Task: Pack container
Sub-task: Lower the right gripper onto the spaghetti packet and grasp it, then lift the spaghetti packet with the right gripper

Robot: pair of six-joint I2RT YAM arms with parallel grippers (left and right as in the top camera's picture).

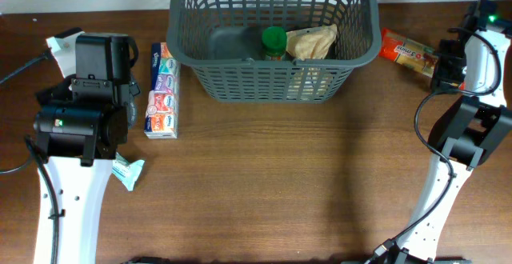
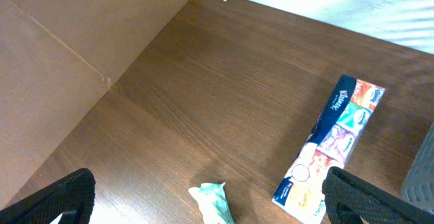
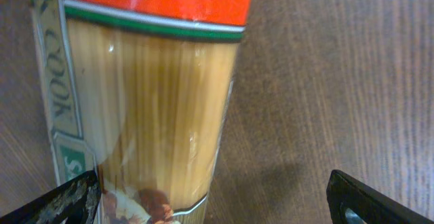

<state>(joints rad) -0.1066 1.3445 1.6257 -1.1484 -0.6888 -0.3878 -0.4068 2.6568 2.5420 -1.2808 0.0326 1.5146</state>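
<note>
The container (image 1: 272, 76), a dark grey lattice basket, stands at the table's far middle. Inside it are a green-lidded jar (image 1: 274, 42) and a tan bag (image 1: 312, 42). A long pack of tissues (image 1: 162, 92) (image 2: 332, 139) lies just left of the container. A small teal and white packet (image 1: 128, 170) (image 2: 213, 202) lies between the fingers of my open left gripper (image 2: 213, 200), below them. A spaghetti pack (image 1: 408, 52) (image 3: 146, 95) lies right of the container. My right gripper (image 3: 224, 203) hangs open over its end, the pack close by the left finger (image 3: 68, 200).
The left arm's black and white body (image 1: 80, 120) covers the table's left side. The right arm (image 1: 472, 120) stands along the right edge. A brown wall panel (image 2: 61, 75) rises at the left of the left wrist view.
</note>
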